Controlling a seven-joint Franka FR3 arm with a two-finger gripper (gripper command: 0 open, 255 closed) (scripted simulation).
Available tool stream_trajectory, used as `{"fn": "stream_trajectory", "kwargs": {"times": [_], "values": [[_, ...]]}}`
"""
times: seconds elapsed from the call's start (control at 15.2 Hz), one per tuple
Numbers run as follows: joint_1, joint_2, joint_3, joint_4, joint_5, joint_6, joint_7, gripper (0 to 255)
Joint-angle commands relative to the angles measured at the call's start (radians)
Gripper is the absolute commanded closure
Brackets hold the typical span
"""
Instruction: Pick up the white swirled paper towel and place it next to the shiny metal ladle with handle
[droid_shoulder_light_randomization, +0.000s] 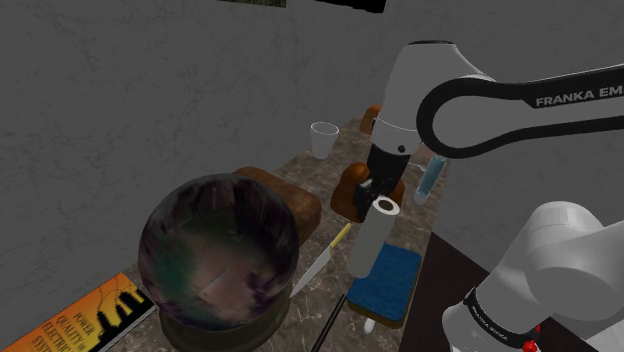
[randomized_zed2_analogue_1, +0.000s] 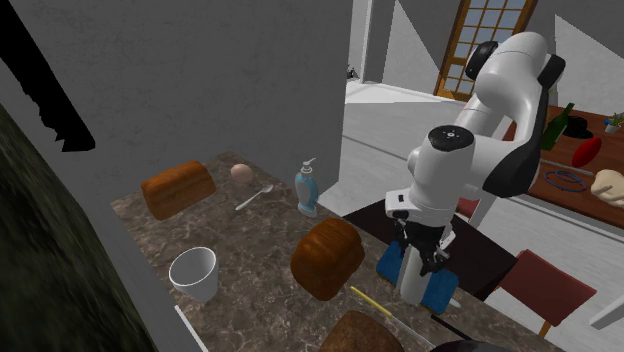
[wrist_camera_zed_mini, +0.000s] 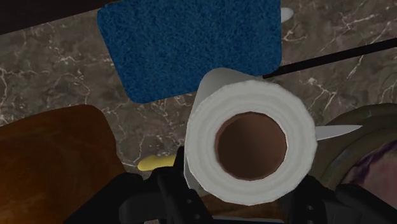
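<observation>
Second exterior view: the metal ladle (randomized_zed2_analogue_1: 254, 197) lies well apart from the blue pad (randomized_zed2_analogue_1: 441, 292). A soap bottle (randomized_zed2_analogue_1: 307, 190) stands a little nearer the pad, and a brown loaf (randomized_zed2_analogue_1: 327, 257) nearer still. Over the pad hangs the white paper towel roll (randomized_zed2_analogue_1: 412, 278), its upper end clasped between the black gripper's (randomized_zed2_analogue_1: 423, 252) closed-in fingers. Whether its lower end touches the pad is unclear.

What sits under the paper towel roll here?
A blue sponge on the marbled counter lies below the paper towel roll. The roll's own body covers its base, so contact cannot be seen.
</observation>
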Motion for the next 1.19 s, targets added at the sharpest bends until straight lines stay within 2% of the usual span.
{"fn": "stream_trajectory", "kwargs": {"times": [0.0, 0.4, 0.46, 0.79, 1.06, 1.12], "values": [[0.002, 0.002, 0.003, -0.015, 0.001, 0.001, 0.000, 255], [0.002, 0.002, 0.002, -0.015, 0.001, 0.001, 0.001, 255], [0.001, 0.006, 0.002, -0.013, 0.000, 0.002, 0.000, 0], [0.002, 0.002, 0.002, -0.015, 0.001, 0.001, 0.001, 0], [-0.008, -0.034, -0.022, 0.090, -0.023, -0.140, 0.004, 0], [-0.008, -0.034, -0.022, 0.090, -0.023, -0.140, 0.005, 0]]}}
